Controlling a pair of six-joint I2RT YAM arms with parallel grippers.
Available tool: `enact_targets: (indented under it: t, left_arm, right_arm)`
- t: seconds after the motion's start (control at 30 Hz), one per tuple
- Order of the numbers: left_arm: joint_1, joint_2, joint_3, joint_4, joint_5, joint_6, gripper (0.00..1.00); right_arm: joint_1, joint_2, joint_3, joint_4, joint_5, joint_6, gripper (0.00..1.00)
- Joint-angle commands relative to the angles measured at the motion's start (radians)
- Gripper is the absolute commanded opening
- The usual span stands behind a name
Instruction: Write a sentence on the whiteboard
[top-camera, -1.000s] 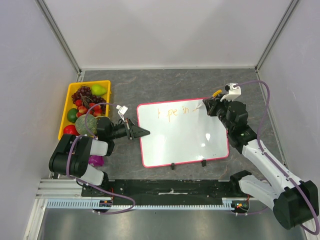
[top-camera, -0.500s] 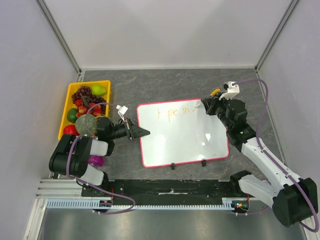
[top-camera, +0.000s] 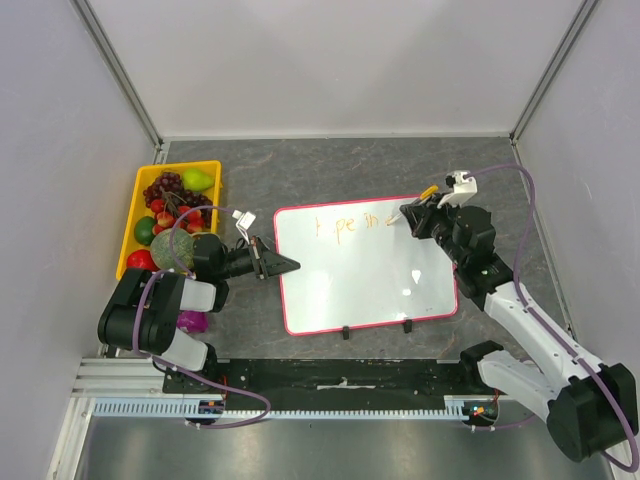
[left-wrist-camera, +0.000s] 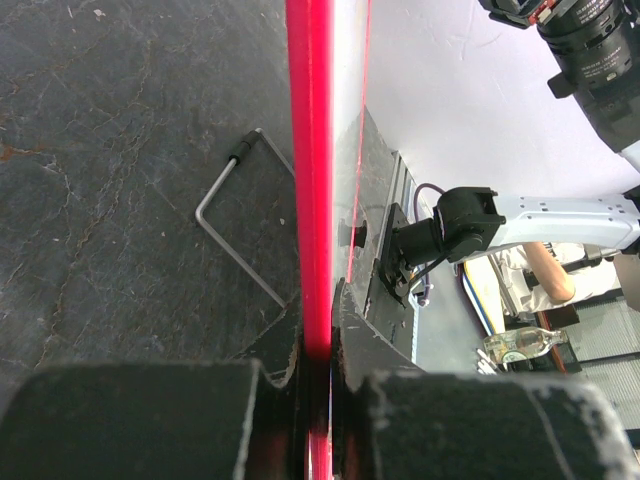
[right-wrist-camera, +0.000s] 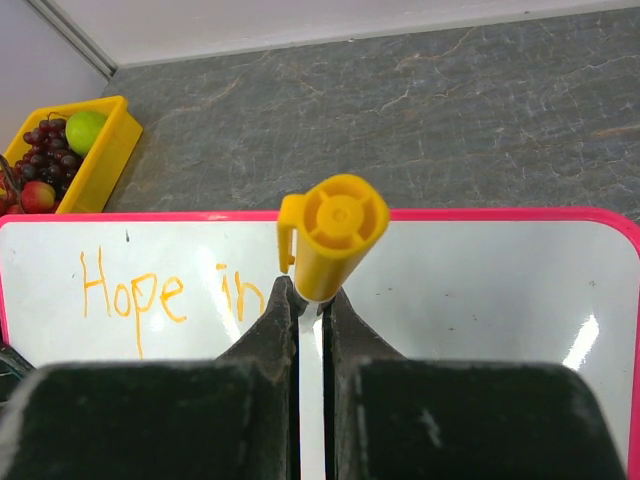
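The whiteboard (top-camera: 360, 285), white with a pink-red frame, stands tilted on the dark table. My left gripper (top-camera: 290, 265) is shut on the frame of its left edge (left-wrist-camera: 310, 150), with a finger on each face of the board (left-wrist-camera: 318, 320). Orange writing of the sentence (top-camera: 345, 226) runs along the top and reads "Hope in" (right-wrist-camera: 165, 295) in the right wrist view. My right gripper (top-camera: 412, 215) is shut on a marker with a yellow cap end (right-wrist-camera: 335, 235), held over the board just right of "in". The marker's tip shows beyond the fingers (right-wrist-camera: 275, 320), at the board.
A yellow tray (top-camera: 140, 190) of fruit sits at the left, behind the left arm. A purple object (top-camera: 190, 321) lies by the left arm's base. A bent metal rod (left-wrist-camera: 225, 215) behind the board props it up. Two black feet (top-camera: 345, 331) mark the board's near edge.
My right gripper has shifted slightly left with the marker, staying at the end of the written word "in". The left gripper and the board have not moved.
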Motion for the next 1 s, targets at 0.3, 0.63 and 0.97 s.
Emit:
enact_targets:
  t: [0.3, 0.63, 0.97]
  left_arm:
    - [-0.002, 0.011, 0.003, -0.039, -0.071, 0.16, 0.02]
    - [-0.004, 0.011, 0.003, -0.039, -0.071, 0.163, 0.02]
    - [-0.002, 0.011, 0.003, -0.039, -0.071, 0.162, 0.02]
  right_arm:
    - [-0.004, -0.023, -0.001, -0.081, 0.115, -0.02, 0.0]
    - [-0.002, -0.023, 0.064, -0.083, 0.117, -0.001, 0.0]
    - [-0.004, -0.019, 0.109, -0.075, 0.125, -0.009, 0.0]
